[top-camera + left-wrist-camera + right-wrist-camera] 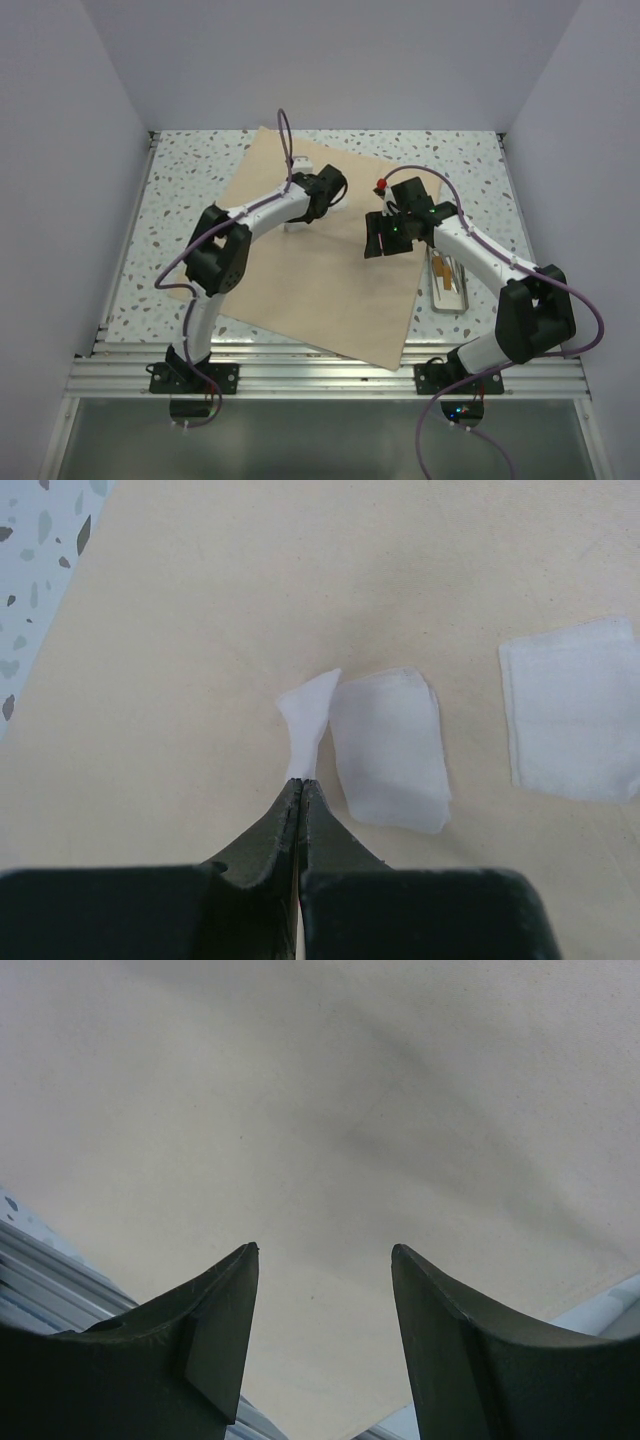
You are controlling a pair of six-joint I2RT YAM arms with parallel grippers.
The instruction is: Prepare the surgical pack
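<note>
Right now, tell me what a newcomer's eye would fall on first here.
The wide tan-beige cloth sheet spread flat across the speckled table, lying skewed like a diamond. On it, the left gripper is shut on a small white gauze square, with another gauze square lying beside; the right gripper hangs open above bare cloth.

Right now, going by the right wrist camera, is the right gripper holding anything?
No, the right gripper has its fingers apart, with only the bare tan cloth wrap showing between them.
</note>
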